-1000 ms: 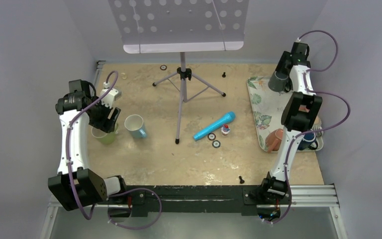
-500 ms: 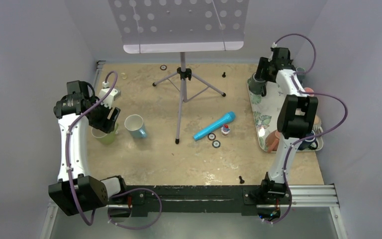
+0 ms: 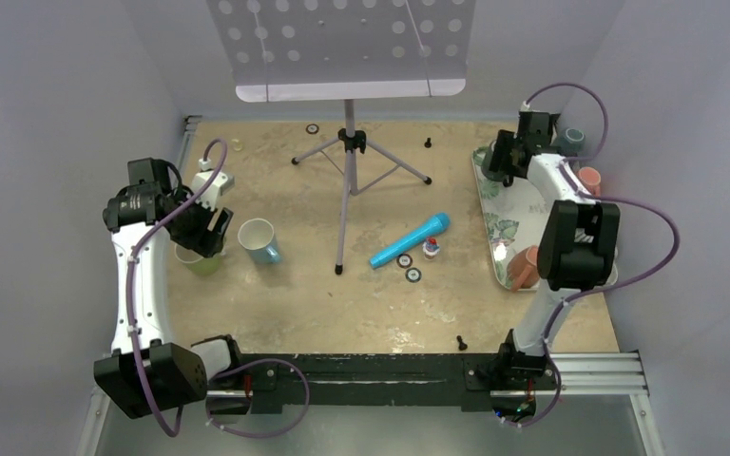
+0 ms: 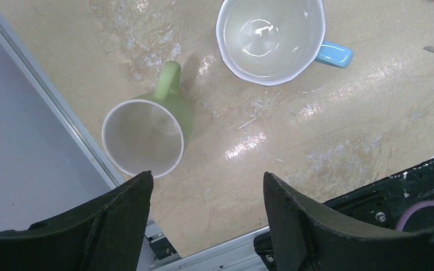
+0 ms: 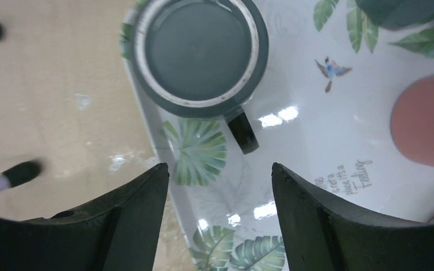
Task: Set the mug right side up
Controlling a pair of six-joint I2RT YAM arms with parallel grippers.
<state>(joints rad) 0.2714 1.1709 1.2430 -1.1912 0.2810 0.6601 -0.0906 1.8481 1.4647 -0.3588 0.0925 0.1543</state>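
Overhead first: finds the left gripper (image 3: 207,226) high over the left side of the table (image 3: 342,313), directly above a green mug (image 3: 197,258), with a blue-handled mug (image 3: 259,239) just beside it. Places the right gripper (image 3: 500,160) over the far left corner of a leaf-patterned tray (image 3: 521,204) at the table's right side. Shows an orange mug (image 3: 525,268) lying on its side at the tray's near end, a music stand (image 3: 347,161) mid-table, and a blue microphone (image 3: 411,239) lying flat between stand and tray.

Next, from the left wrist: looks straight down into both mugs, upright, near each other but apart. Shows the fingers (image 4: 110,220) spread wide with only bare table between them, gripping nothing. Puts the green mug's rim in line with one fingertip; contact not clear.

Finally, from the right wrist: catches the dark mug (image 5: 200,51) standing on the tray's corner, handle pointing toward the lens. Presents a flat dark face inside a pale ring, apparently its base, so upside down as far as can be told. Shows fingers (image 5: 127,226) released and wide apart, holding nothing, clear of the mug. Cuts off a rounded orange shape (image 5: 426,121) at the right edge.
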